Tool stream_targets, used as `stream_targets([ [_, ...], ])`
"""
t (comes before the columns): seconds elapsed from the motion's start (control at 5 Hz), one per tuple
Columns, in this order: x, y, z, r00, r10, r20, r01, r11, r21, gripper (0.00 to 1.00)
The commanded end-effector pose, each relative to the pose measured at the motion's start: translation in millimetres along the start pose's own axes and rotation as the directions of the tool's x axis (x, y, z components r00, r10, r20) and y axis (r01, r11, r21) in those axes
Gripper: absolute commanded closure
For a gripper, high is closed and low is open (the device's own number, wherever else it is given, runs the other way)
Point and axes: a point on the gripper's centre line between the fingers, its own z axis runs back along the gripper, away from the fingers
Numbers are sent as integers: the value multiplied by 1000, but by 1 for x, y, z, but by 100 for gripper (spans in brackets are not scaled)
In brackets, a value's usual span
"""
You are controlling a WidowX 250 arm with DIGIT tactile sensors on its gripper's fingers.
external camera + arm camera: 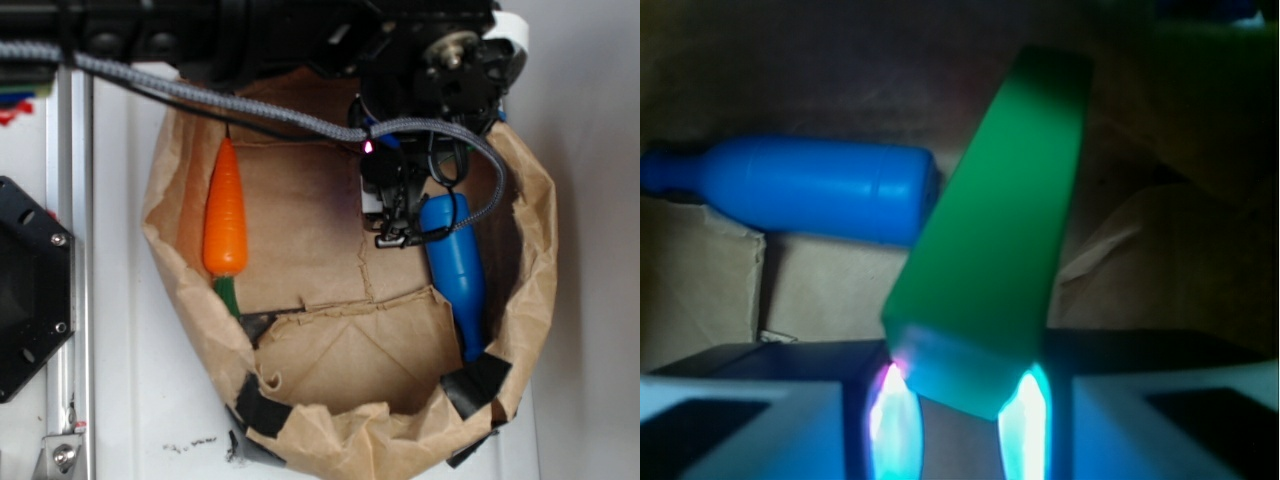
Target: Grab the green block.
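Observation:
In the wrist view the green block (1000, 240) is a long, plain green brick that runs up and away from my gripper (960, 420). Its near end sits between the two glowing fingertips (895, 420), which press on both of its sides. The block is tilted, with brown paper showing behind it. From the exterior camera, my gripper (397, 225) hangs inside the paper bag next to the blue bottle, and the arm hides the block.
A blue plastic bottle (455, 265) lies along the bag's right side, just left of the block in the wrist view (800, 190). An orange toy carrot (225, 215) lies at the bag's left side. The crumpled brown bag wall (340, 440) rings everything.

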Motion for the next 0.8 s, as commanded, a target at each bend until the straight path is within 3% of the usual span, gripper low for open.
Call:
stream_targets([
  [0.0, -27, -29, 42, 993, -102, 61, 104, 994, -31, 100],
  [0.2, -44, -33, 49, 990, -125, 63, 126, 992, -18, 100],
  [0.6, -49, -37, 54, 989, -115, 88, 115, 993, 2, 100],
])
